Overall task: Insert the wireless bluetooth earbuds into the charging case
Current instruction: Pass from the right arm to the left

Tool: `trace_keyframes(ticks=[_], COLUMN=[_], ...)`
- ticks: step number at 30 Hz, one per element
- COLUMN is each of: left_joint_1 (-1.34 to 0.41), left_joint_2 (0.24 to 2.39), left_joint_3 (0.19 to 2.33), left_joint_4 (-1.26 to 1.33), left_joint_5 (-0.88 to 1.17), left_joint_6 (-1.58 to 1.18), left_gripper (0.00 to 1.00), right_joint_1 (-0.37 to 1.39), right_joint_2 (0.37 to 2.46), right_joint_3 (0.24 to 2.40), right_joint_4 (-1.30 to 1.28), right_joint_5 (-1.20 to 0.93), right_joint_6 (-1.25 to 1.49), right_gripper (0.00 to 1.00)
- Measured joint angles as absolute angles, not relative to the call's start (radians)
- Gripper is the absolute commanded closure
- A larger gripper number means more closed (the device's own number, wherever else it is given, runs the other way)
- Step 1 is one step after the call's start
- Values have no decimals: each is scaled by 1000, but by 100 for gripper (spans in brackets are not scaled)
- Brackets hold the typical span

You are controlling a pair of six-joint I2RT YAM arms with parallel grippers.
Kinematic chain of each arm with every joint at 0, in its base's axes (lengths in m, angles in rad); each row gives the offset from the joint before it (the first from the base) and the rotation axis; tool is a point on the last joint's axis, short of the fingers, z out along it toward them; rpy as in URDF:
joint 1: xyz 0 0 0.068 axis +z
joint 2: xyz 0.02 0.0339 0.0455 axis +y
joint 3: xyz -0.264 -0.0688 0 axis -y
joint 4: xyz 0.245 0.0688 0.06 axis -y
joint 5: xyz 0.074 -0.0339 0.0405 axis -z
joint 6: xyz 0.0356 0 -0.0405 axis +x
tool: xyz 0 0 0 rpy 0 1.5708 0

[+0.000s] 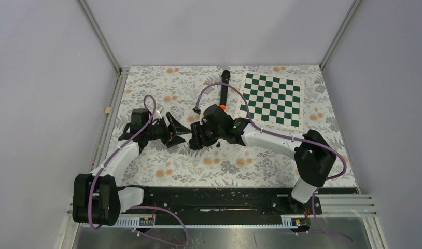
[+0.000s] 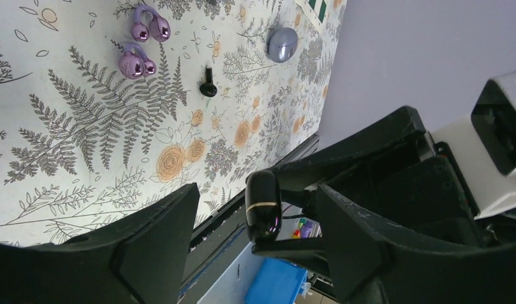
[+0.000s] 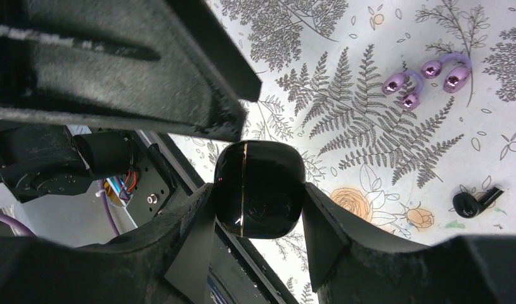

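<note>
From above, the two arms meet over the middle of the floral mat (image 1: 162,174). The left gripper (image 1: 177,129) and the right gripper (image 1: 197,136) point at each other, tips almost touching. A microphone (image 1: 224,88) lies behind them, beside a chessboard (image 1: 271,99). What sits between the tips is too small to tell here.

From the left wrist, the left gripper's jaws stand partly apart. A black case (image 2: 263,206) sits edge-on between them, with a gap on each side, so they hold nothing. The case's gold seam runs straight, lid down. It is off the mat, carried on the other arm's fingers. Two purple earbuds (image 2: 143,44) lie just beside each other on the mat. A black earbud (image 2: 208,85) lies near them, apart. A pale case (image 2: 282,44) lies farther on, near the mat's edge.

From the right wrist, the right gripper's two fingers (image 3: 195,231) press the black case's opposite sides and hold it firmly above the mat. One left finger hangs just over its top; whether it touches I cannot tell. The purple earbuds lie on a fern print. The black earbud lies well apart from them, near a rose.
</note>
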State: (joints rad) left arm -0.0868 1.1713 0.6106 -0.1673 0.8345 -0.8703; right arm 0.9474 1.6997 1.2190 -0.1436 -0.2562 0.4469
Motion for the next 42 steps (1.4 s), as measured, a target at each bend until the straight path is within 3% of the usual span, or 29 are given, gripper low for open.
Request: trace_keyframes(ticks=[23, 31, 34, 37, 42], left_joint_1=[-151, -186, -192, -192, -192], left_joint_2=[1168, 1205, 1207, 1211, 1222], left_joint_3=[611, 616, 623, 624, 626], left_joint_4=[-191, -190, -190, -192, -192], left_joint_5=[870, 871, 868, 868, 871], left_joint_6=[-854, -865, -868, -872, -870], left_gripper=[45, 75, 88, 98, 100], right_joint_1=[921, 921, 920, 920, 916], right_joint_2=[1700, 1702, 1703, 1703, 1703], right_joint_3=[1220, 1220, 1220, 1221, 1225], right_joint_4=[-121, -129, -135, -137, -136], right_joint_5=[-282, -295, -294, -292, -298], right_joint_6=[480, 480, 478, 477, 495], right_gripper=[54, 52, 46, 30, 5])
